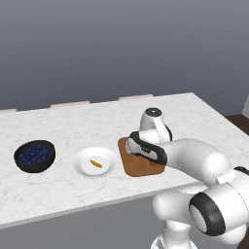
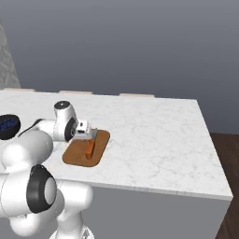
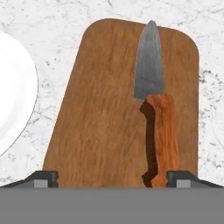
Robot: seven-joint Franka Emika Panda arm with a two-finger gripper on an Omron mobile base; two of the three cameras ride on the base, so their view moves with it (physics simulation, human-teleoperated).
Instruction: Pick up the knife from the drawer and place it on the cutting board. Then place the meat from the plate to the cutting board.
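A: In the left base view, how much of the cutting board [image 1: 137, 167] shows?
B: Its left and near parts; the arm covers the rest, and the knife on it.
A: And the plate [image 3: 13, 92] in the hand view?
B: Cut off by the edge.
A: The berry bowl [image 2: 8, 125]?
B: Cropped in the right base view.

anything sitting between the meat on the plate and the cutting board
Nothing visible does. The meat lies on the white plate, with a bare strip of counter before the cutting board, where the knife lies.
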